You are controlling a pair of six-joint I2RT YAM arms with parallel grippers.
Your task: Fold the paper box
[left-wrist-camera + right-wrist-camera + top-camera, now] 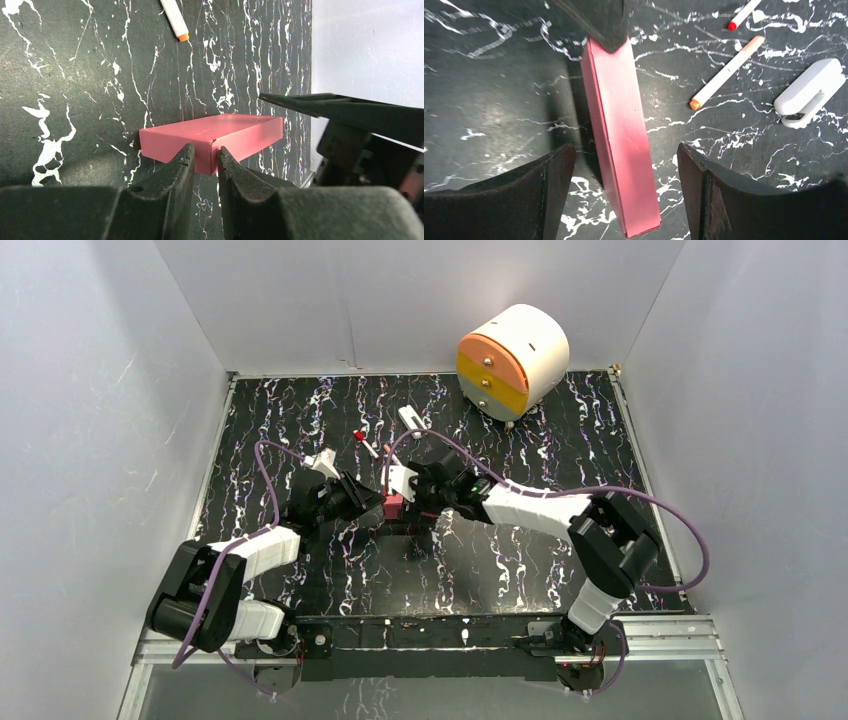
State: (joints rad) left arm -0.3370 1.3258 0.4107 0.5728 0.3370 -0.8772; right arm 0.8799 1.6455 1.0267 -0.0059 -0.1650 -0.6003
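- The paper box (210,134), a slim pink-red box, is at mid-worktop (560,440), between the two arms.
- The left gripper (205,156) is clamped on one end of the box.
- The right gripper (624,150) has its fingers wide apart either side of the box, touching neither face.
- An orange-tipped pen (724,72) and a white stapler (809,92) lie farther back.

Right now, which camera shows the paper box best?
Left wrist: the paper box shows its top and two sides, with the left gripper pinching its near corner. The right wrist view shows it lengthwise inside the open right gripper, its far end hidden. The top external view shows only a small red patch between the arms.
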